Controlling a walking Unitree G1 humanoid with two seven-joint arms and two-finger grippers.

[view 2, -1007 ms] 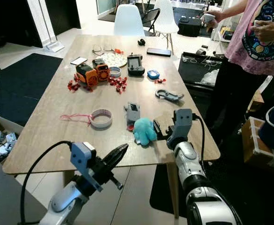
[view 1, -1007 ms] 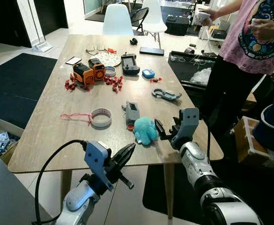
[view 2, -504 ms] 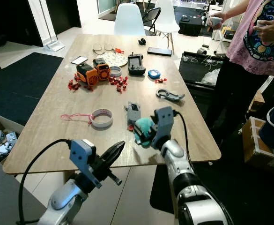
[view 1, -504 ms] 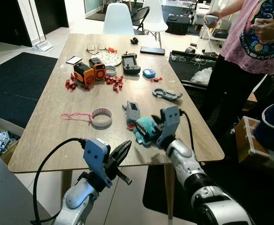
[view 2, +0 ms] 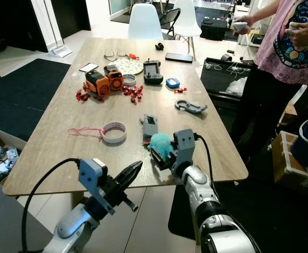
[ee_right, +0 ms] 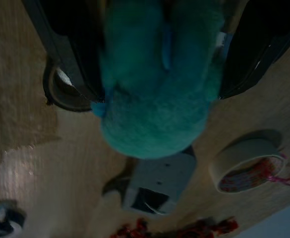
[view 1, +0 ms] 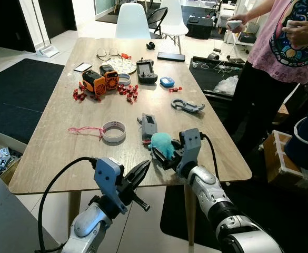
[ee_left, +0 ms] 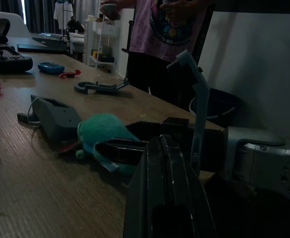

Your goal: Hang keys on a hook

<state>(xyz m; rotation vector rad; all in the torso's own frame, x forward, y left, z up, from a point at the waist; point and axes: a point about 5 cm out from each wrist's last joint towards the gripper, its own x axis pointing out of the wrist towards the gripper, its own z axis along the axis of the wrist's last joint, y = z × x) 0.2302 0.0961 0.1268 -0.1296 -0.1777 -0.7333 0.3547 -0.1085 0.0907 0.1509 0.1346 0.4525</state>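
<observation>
A fluffy teal plush charm point(view 1: 161, 143) lies near the table's front right edge, with a small red bit and a grey block point(view 1: 148, 125) just behind it. My right gripper point(view 1: 163, 154) is open, low over the wood, with one black finger on each side of the plush point(ee_right: 157, 84) and close against it. A grey hook-shaped clip point(view 1: 187, 106) lies flat farther back on the right. My left gripper point(view 1: 141, 171) is shut and empty, hovering off the front edge of the table point(view 1: 53, 153), pointing at the plush point(ee_left: 105, 131).
A tape roll point(view 1: 113, 132) with a pink string point(view 1: 85, 130) lies left of the plush. Orange toys point(view 1: 98, 80), red pieces point(view 1: 128, 92) and a black controller point(view 1: 146, 71) crowd the far half. A person point(view 1: 280, 47) stands at the right side. A white chair point(view 1: 132, 22) is behind.
My right gripper swung left from beside the plush and dropped low, so its fingers now straddle it. The left gripper stayed in place.
</observation>
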